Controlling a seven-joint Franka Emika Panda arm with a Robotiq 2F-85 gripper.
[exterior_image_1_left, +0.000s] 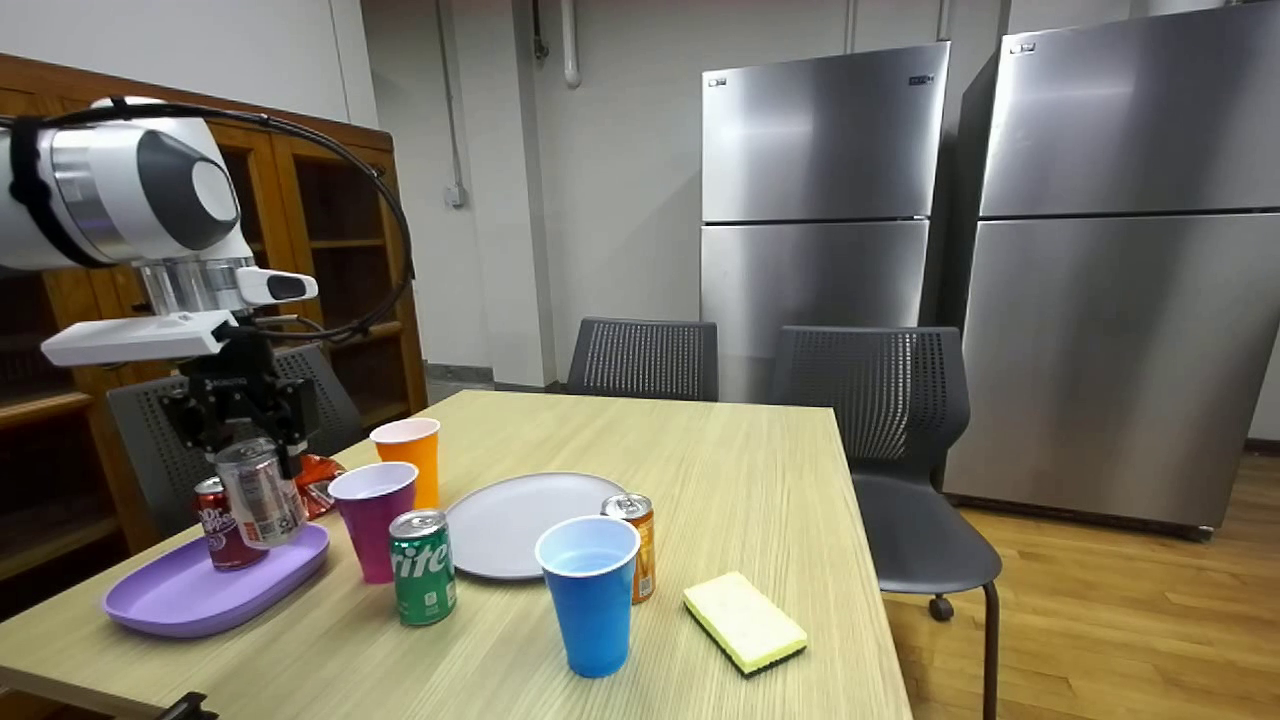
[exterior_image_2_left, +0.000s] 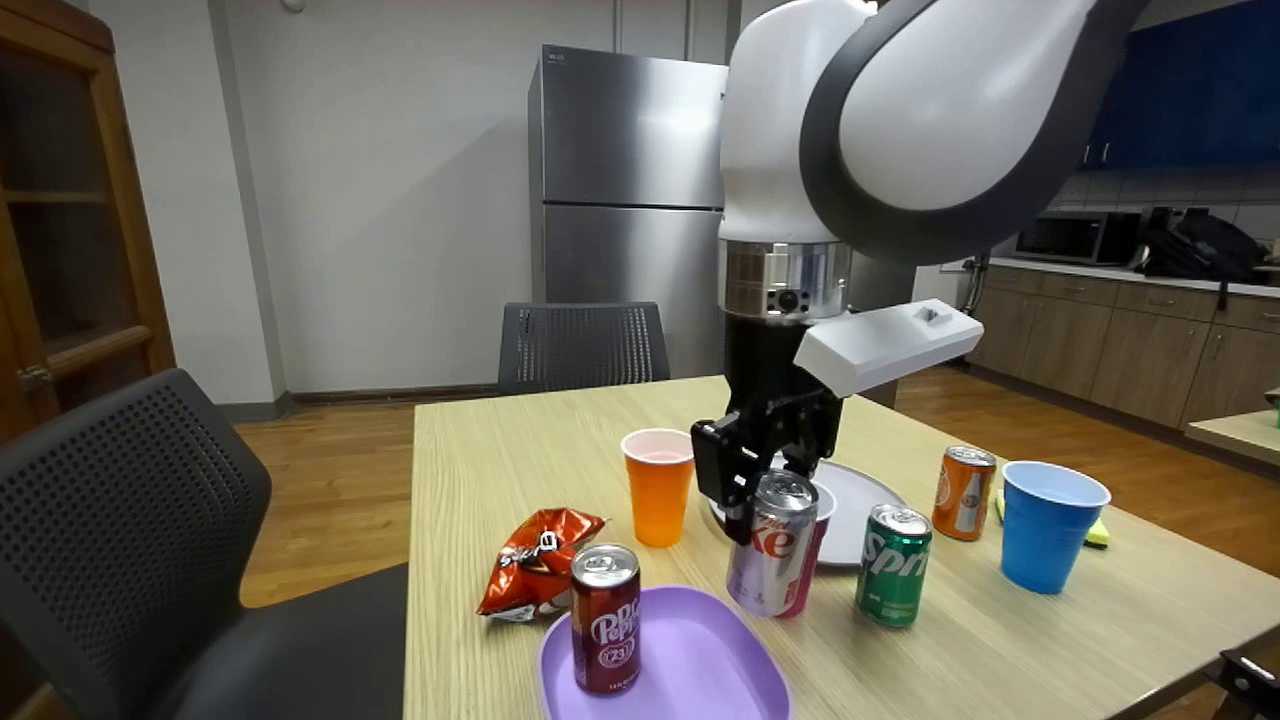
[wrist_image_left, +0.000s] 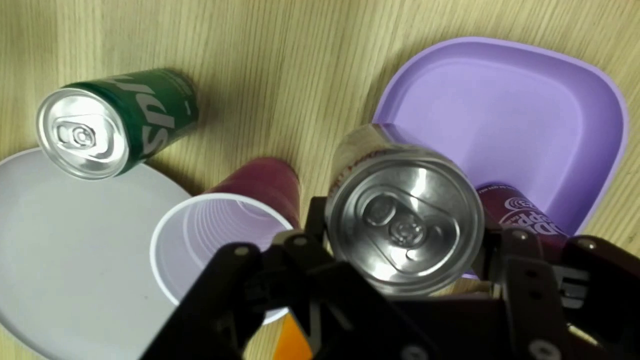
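The jaws grip a silver soda can (wrist_image_left: 405, 225), raised above the worktop (exterior_image_1_left: 720, 450) near a purple tray (exterior_image_1_left: 180, 600). In the tray, a Dr Pepper can (exterior_image_2_left: 607, 620) stands upright; nearby, a magenta cup (exterior_image_1_left: 372, 530) shows its pale, ribbed inside.

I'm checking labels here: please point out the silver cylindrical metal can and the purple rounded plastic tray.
Silver cylindrical metal can (exterior_image_2_left: 773, 550): in an exterior view, on its printed side.
Purple rounded plastic tray (wrist_image_left: 520, 107): in the wrist view, on its bare inside bottom.
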